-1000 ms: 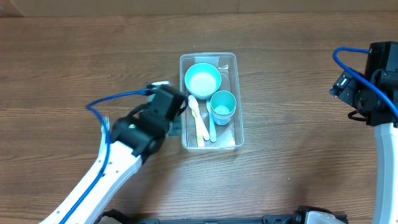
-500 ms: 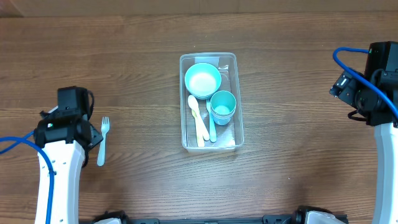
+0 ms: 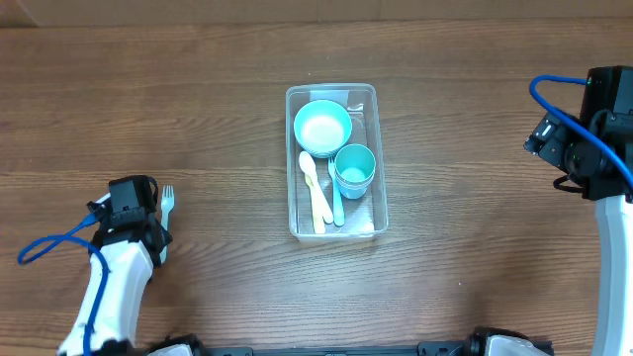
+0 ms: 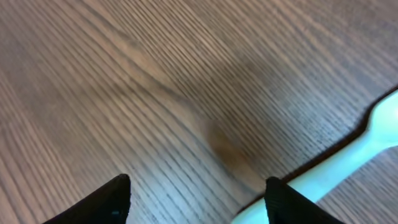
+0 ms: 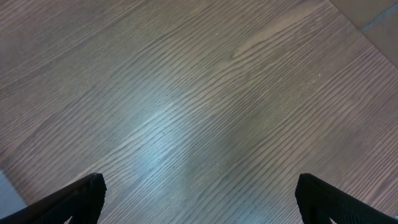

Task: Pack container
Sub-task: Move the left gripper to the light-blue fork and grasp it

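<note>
The clear container (image 3: 368,213) stands at the table's middle. It holds a teal bowl (image 3: 322,127), a teal cup (image 3: 354,168), a spoon, a fork and a cream-handled utensil. A pale fork (image 3: 167,195) lies on the table at the left, its handle partly hidden under my left arm. My left gripper (image 3: 151,237) is low over that fork. In the left wrist view the left gripper (image 4: 199,202) is open, and the fork's handle (image 4: 348,155) lies by the right finger. My right gripper (image 5: 202,199) is open and empty over bare wood at the far right (image 3: 579,143).
The table is dark wood. A blue cable (image 3: 49,247) loops beside the left arm, and another blue cable (image 3: 554,94) loops by the right arm. A light strip (image 3: 297,10) runs along the table's far edge.
My left arm has swung away from the container to the far left, then moved down and right over the fork. The right arm has not moved.
</note>
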